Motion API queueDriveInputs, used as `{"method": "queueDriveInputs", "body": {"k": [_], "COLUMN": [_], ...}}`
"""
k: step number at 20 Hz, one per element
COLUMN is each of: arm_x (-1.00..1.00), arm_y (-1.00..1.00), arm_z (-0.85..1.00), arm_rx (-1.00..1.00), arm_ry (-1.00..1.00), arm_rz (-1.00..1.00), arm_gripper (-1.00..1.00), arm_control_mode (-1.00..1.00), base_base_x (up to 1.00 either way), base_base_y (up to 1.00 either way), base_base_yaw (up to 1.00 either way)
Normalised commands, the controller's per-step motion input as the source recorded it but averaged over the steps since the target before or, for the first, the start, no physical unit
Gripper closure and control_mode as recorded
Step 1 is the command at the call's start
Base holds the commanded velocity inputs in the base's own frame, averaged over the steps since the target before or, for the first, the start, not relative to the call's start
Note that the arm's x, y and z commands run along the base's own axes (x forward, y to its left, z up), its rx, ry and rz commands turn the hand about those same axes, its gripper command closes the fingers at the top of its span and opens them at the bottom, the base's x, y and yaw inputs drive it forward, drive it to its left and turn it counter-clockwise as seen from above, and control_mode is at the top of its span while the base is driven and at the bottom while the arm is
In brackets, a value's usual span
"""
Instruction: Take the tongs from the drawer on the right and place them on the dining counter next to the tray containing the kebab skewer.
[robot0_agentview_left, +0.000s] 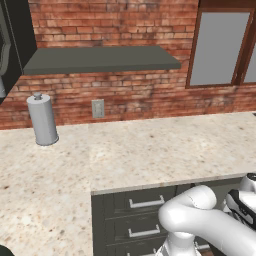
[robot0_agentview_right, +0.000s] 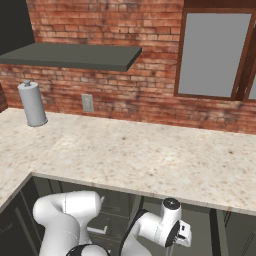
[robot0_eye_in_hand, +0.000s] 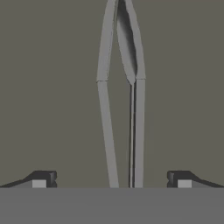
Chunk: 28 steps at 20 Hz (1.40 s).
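Observation:
The tongs (robot0_eye_in_hand: 139, 131) lie on the flat grey-brown floor of the drawer (robot0_eye_in_hand: 48, 100), their two slim grey arms running up and away from the hand and closing together near the top. My gripper (robot0_eye_in_hand: 111, 179) hangs over them, open, with one dark fingertip (robot0_eye_in_hand: 43, 178) to the left of the arms and the other to the right, nothing pinched between them. In the right base view the white hand (robot0_agentview_right: 174, 234) reaches down below the front edge of the worktop. The dining counter and the tray are out of view.
A beige speckled worktop (robot0_agentview_left: 150, 150) runs along a brick wall, with a grey paper-towel roll (robot0_agentview_left: 42, 120) at its left. Above it hangs a dark shelf (robot0_agentview_left: 100, 59). Under the worktop, dark drawer fronts with silver bar handles (robot0_agentview_left: 146, 202) sit left of my arm.

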Motion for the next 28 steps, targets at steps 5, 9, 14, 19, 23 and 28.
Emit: {"method": "queueDriveInputs", "body": {"k": [5, 9, 14, 19, 23, 28], "arm_x": [0.04, 0.04, 0.05, 0.00, 0.00, 0.00], "arm_y": [-0.04, -0.02, -0.02, 0.00, 0.00, 0.00], "arm_z": [-0.20, -0.21, -0.20, -0.10, -0.09, -0.06], "arm_rx": [0.00, 0.00, 0.00, 0.00, 0.00, 0.00], "arm_ry": [0.00, 0.00, 0.00, 0.00, 0.01, 0.01], "arm_rz": [0.00, 0.00, 0.00, 0.00, 0.00, 0.00], "arm_gripper": [-1.00, -1.00, -1.00, -1.00, -1.00, -1.00], "arm_control_mode": [-1.00, -1.00, -1.00, -1.00, -1.00, -1.00], "base_base_x": [0.00, 0.00, 0.00, 0.00, 0.00, 0.00], "base_base_y": [0.00, 0.00, 0.00, 0.00, 0.00, 0.00], "base_base_yaw": [0.00, 0.00, 0.00, 0.00, 0.00, 0.00]}}
